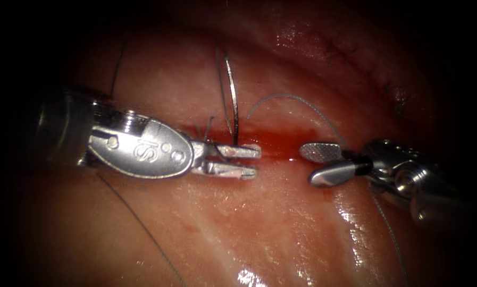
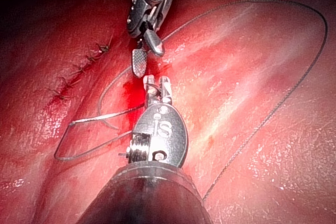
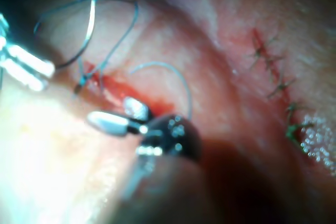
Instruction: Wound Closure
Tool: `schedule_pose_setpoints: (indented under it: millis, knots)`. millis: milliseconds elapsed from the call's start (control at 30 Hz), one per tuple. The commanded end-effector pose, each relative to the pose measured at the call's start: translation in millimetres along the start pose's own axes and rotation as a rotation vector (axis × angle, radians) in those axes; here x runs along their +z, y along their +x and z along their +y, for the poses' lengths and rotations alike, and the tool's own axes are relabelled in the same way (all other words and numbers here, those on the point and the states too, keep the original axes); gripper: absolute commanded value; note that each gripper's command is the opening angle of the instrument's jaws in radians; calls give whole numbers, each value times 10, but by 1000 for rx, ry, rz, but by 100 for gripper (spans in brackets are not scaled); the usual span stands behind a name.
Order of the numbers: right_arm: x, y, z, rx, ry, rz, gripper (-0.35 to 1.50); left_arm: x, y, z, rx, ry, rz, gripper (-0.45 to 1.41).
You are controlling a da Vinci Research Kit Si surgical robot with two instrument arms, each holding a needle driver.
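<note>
Right, you have this under the scope:

Tissue: the glistening pink-red slab of pork belly tissue [image 1: 259, 223] carries a short horizontal cut [image 1: 273, 144], wet with red fluid [image 1: 270, 143]. A row of dark finished stitches [image 2: 79, 72] lies well apart from it.

Left tool: your silver steel left needle driver [image 1: 249, 161] sits at the cut's left end, jaws parted a little, with the needle between them. The needle's lower end stands in the jaws.

Right tool: your silver right needle driver [image 1: 323, 162] sits at the cut's right end, its ridged jaws spread wide and empty.

Thread: the thin dark-grey suture thread [image 1: 296, 101] loops over the tissue above the cut and trails past both tools.

Needle: the slim curved steel needle [image 1: 233, 101] stands upright above the cut's left end, its lower end in the left needle driver's jaws, which hold it.
</note>
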Motion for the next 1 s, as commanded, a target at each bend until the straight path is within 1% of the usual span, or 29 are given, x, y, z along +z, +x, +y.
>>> schedule_pose_setpoints:
  millis: [33, 67, 100, 133, 167, 200, 267, 300, 333, 400, 533, 633, 700, 800, 867, 1000]
  knots:
    - [12, 5, 2, 29, -12, 9, 64, 11, -7, 10, 4, 3, -16, -45]
    - [15, 8, 0, 45, -31, 20, 59, 15, -10, 13, 2, 9, -32, -45]
    - [21, 13, -2, 48, -79, 20, 46, 24, -15, 16, 32, 30, -77, -45]
    - [21, 13, -2, 48, -79, 20, 46, 24, -15, 16, 32, 30, -77, -45]
    - [32, 19, -6, 52, -153, -11, 44, 33, -20, 17, 73, 53, -112, -45]
    - [32, 19, -6, 52, -153, -11, 44, 33, -20, 17, 73, 53, -112, -45]
    - [42, 22, -8, 36, -213, -29, 44, 36, -21, 17, 92, 73, -143, -45]
    - [42, 22, -8, 36, -213, -29, 44, 36, -21, 17, 92, 73, -143, -45]
    - [46, 22, -7, 25, -257, -34, 44, 36, -21, 17, 104, 83, -160, -45]
    - [48, 22, -6, 19, -269, -34, 44, 36, -21, 17, 112, 89, -171, -45]
    - [58, 27, 2, -11, -344, -13, 51, 36, -21, 17, 149, 103, -204, -45]
    - [67, 28, 8, -37, -359, -8, 74, 36, -19, 18, 177, 108, -220, -45]
    - [75, 28, 10, -41, -352, -16, 74, 36, -16, 21, 191, 108, -223, -45]
    - [80, 27, 11, -47, -345, -22, 76, 35, -12, 21, 200, 102, -216, -45]
    - [83, 26, 12, -48, -339, -24, 81, 36, -10, 22, 205, 98, -209, -45]
    - [87, 20, 12, -69, -323, -42, 81, 37, -9, 22, 222, 97, -211, -45]
